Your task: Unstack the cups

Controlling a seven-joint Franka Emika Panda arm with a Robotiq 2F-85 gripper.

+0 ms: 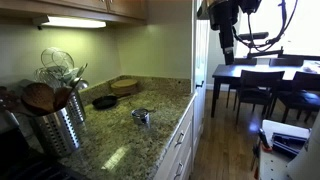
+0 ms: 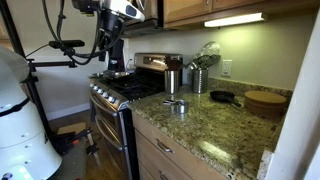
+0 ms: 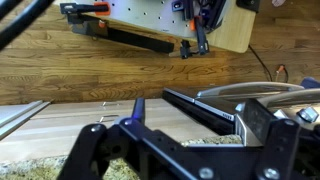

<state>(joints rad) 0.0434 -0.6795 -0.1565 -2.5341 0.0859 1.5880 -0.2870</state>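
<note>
The small shiny silver cups (image 1: 141, 116) sit together near the front edge of the granite counter (image 1: 120, 140); they also show in an exterior view (image 2: 177, 105). They are too small to tell how they are stacked. My gripper (image 1: 228, 50) hangs high in the air beyond the end of the counter, far from the cups; in an exterior view (image 2: 106, 55) it is above the stove. In the wrist view the gripper (image 3: 185, 150) is open and empty, with the counter edge below it. The cups are out of the wrist view.
A large ribbed steel utensil canister (image 1: 55, 125) with spoons stands on the counter. A dark round pan (image 1: 104, 101) and a wooden board (image 1: 126, 86) lie behind the cups. A stove (image 2: 125, 92) adjoins the counter. A dining table and chairs (image 1: 260, 85) stand beyond.
</note>
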